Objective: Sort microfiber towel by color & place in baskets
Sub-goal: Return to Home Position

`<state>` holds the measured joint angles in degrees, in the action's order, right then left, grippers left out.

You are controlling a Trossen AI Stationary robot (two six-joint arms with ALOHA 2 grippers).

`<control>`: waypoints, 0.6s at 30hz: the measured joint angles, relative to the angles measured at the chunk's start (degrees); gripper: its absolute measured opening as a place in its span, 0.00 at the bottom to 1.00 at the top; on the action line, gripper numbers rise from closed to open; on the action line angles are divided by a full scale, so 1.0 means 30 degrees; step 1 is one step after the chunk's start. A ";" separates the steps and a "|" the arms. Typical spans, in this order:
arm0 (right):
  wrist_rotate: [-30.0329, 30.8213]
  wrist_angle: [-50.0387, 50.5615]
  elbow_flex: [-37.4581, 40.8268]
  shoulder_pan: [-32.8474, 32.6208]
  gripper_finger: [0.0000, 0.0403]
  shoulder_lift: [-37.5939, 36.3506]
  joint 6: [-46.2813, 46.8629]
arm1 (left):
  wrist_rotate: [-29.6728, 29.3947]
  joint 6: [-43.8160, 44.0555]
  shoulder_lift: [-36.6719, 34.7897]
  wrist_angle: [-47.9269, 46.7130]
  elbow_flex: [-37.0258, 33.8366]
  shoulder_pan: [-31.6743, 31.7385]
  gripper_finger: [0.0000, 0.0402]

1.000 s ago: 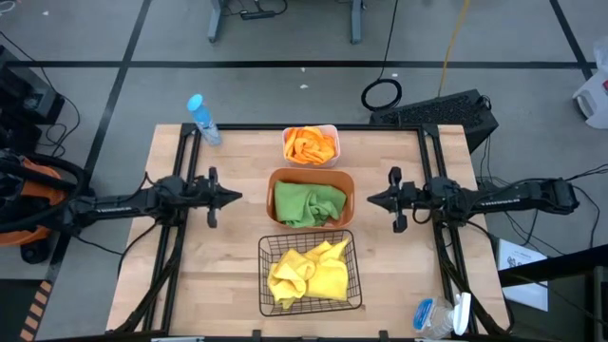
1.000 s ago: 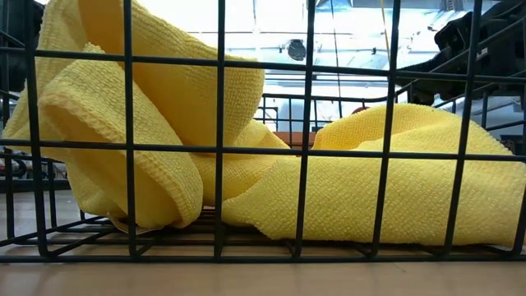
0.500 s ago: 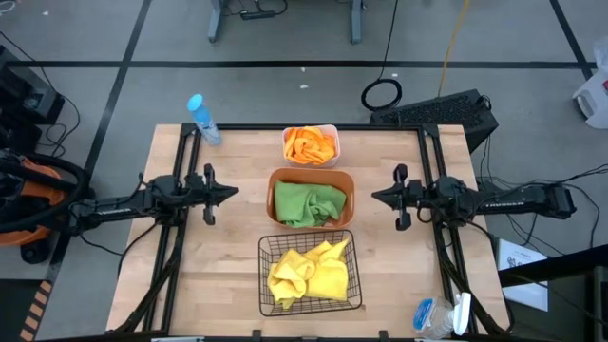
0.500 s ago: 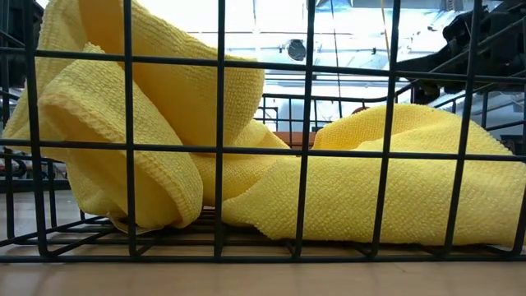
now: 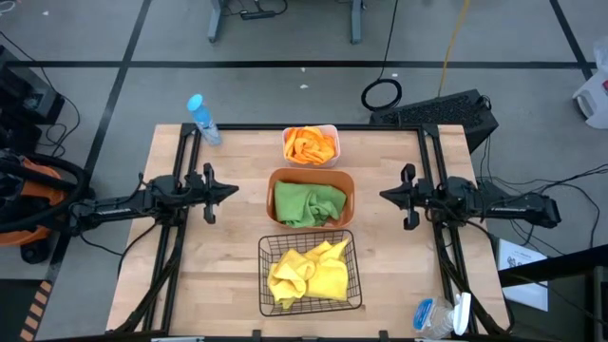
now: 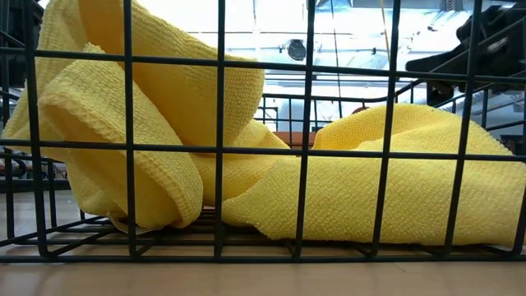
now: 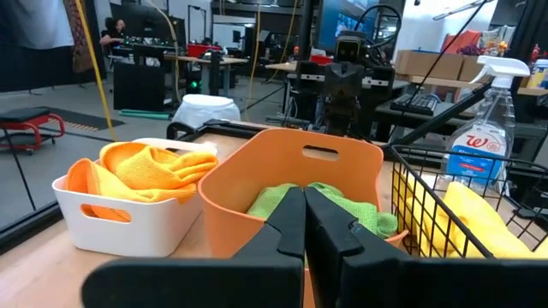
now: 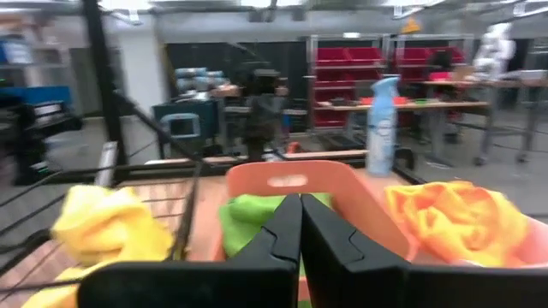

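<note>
The pale wooden surface (image 5: 237, 237) stands on a grey floor (image 5: 285, 85) crossed by cables (image 5: 385, 93). At 6 o'clock the black wire basket (image 5: 358, 277) holds the yellow towels (image 5: 309, 274). At centre the orange tub (image 5: 313, 174) holds the green towels (image 5: 309, 204). At 12 o'clock the white bin (image 5: 337, 142) holds the orange towels (image 5: 311, 144). At 9 o'clock the left hand (image 5: 233, 193) hovers empty, fingers pressed together. The right hand (image 5: 385, 197) does likewise at 3 o'clock. A spray bottle (image 7: 484, 128) at 5 o'clock bears a label seemingly reading "Walgreens". A blue-capped bottle (image 5: 202, 119) stands at 11.
</note>
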<state>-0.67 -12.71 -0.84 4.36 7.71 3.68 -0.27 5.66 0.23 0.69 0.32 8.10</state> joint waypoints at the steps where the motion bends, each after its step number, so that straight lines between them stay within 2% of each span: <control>1: -0.0390 0.0422 0.0000 0.0000 0.00 -0.0365 -0.0021 | -0.0009 -0.0002 0.0000 -0.0007 0.0000 0.0000 0.00; 8: -0.0879 0.2696 0.0000 0.0000 0.00 -0.2571 0.0285 | -0.0009 0.0005 0.0000 -0.0036 0.0000 0.0000 0.00; 14: -0.0724 0.2811 -0.0007 -0.0007 0.00 -0.2539 0.0220 | -0.0003 -0.0038 0.0000 -0.0058 -0.0007 -0.0190 0.00; 18: -0.1371 0.2789 -0.0007 -0.0007 0.00 -0.2539 0.0110 | -0.0009 -0.0002 -0.0063 -0.0073 -0.0007 -0.0460 0.00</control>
<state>-4.78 -4.34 -0.86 4.34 0.10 4.01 -0.30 5.65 0.04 0.47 0.30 6.72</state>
